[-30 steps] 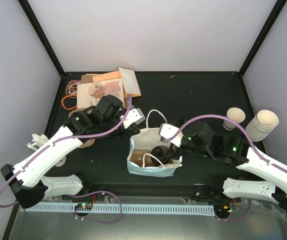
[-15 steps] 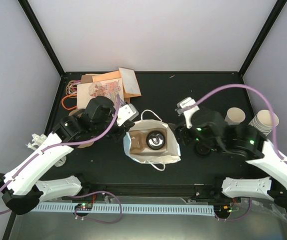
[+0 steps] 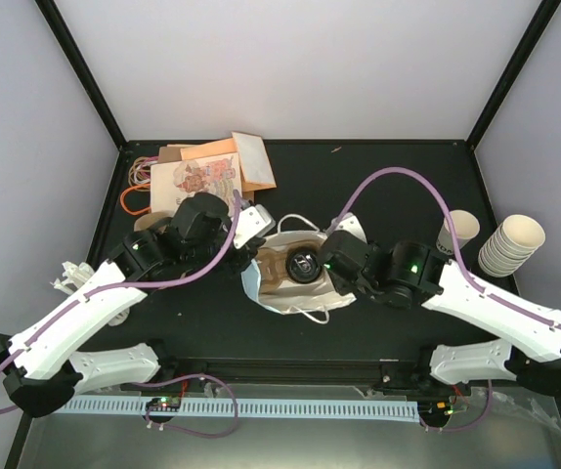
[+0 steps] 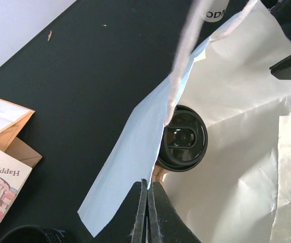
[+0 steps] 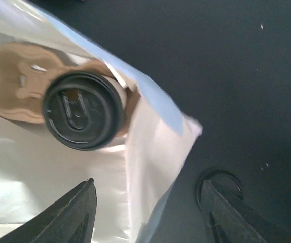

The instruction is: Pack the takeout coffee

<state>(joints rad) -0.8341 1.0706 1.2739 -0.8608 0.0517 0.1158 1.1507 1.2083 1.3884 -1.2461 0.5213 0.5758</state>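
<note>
Seemingly close to packed: at the centre of the black table (image 3: 388, 176) in the overhead view, a crumpled white paper bag with cord handles (image 3: 295, 298) sits with its mouth facing up. Inside it, a brown moulded-pulp cup carrier (image 5: 13, 83) seats the takeout coffee (image 5: 82, 114), a cream paper cup under a round black plastic lid, seen left of centre in the right wrist view. The left gripper (image 4: 146, 185), at the bottom centre of its own view, is pinched tight on the bag's left wall, probably to hold the mouth open. The right gripper (image 5: 145, 185) has its fingers apart astride the opposite wall. Whether they touch the paper is unclear through the blur.
</note>
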